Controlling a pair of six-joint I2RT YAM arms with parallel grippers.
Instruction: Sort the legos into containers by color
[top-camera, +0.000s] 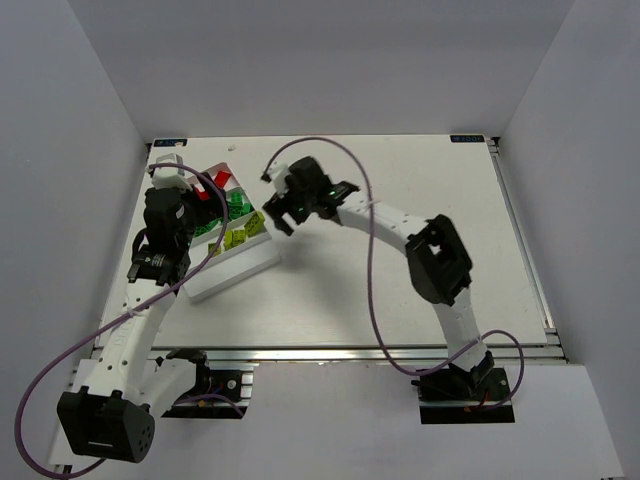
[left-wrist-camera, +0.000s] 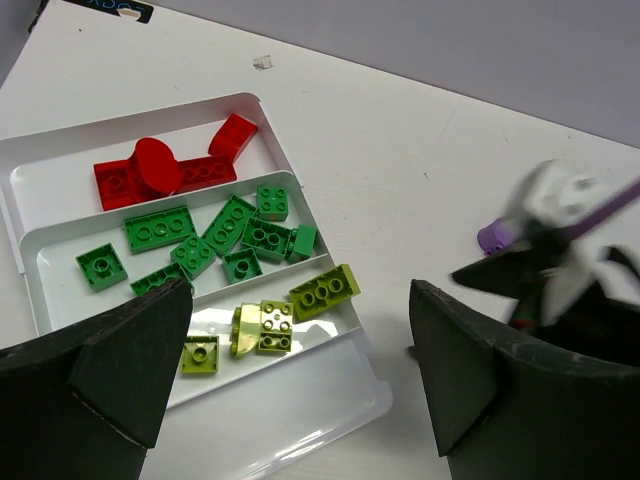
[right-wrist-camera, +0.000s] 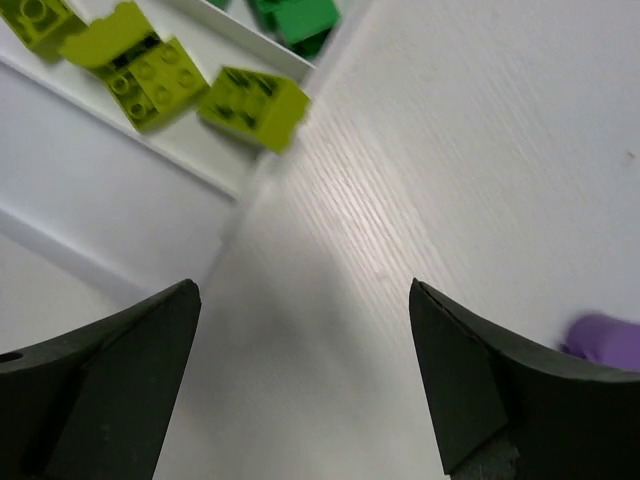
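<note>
Toward the tabletop's far-left corner: white ridged plastic tray (top-camera: 238, 272), lying askew. 3 compartments filled: red plastic bricks (top-camera: 206, 189) farthest, green bricks (top-camera: 236, 205) next, yellow-green bricks (top-camera: 244, 233) third. Right claw (top-camera: 275, 215) just beside tray's right edge, jaws wide, holding nothing. Left claw (left-wrist-camera: 300, 370) at tray's left side, wide open, empty.

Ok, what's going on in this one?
Sorting by colour into a white tray: the red bricks, green bricks and yellow-green bricks each lie in their own compartment. The right pincer hangs open over the table beside the tray's edge, and the left pincer is open above the tray. Neither holds anything.
</note>
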